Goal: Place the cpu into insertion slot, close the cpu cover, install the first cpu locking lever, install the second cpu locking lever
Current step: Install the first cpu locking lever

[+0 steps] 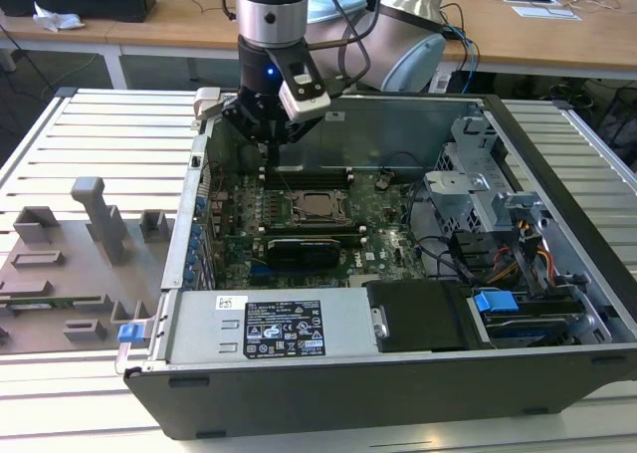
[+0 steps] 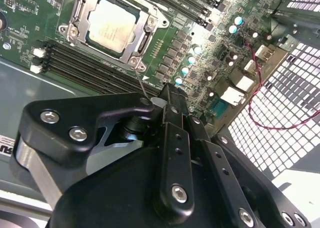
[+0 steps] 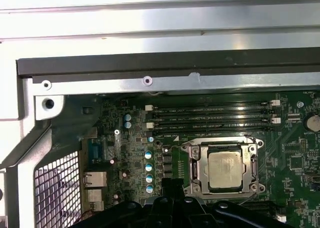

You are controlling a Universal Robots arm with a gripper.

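The cpu (image 2: pixel 111 20) (image 3: pixel 226 169), a square chip with a silvery top, lies in the insertion slot (image 1: pixel 317 206) on the green motherboard. The cpu cover (image 2: pixel 145 35) (image 3: pixel 197 163) lies flat around it as a metal frame. A thin wire locking lever (image 2: pixel 140 82) stands up from the socket's corner and reaches the tips of my gripper (image 2: pixel 167 93) (image 1: pixel 267 144). The black fingers (image 2: pixel 172 138) are closed together, shut. I cannot tell whether they touch or pinch the lever. The gripper hangs just beside the socket, on its memory-slot side.
The open computer case (image 1: pixel 398 373) encloses the board with metal walls. Long memory slots (image 3: pixel 212 119) run beside the socket, and a black expansion card (image 1: pixel 304 249) lies on its other side. Drive cages and cables (image 1: pixel 498 244) fill the exterior view's right. Grey fixtures (image 1: pixel 90 224) stand on the table.
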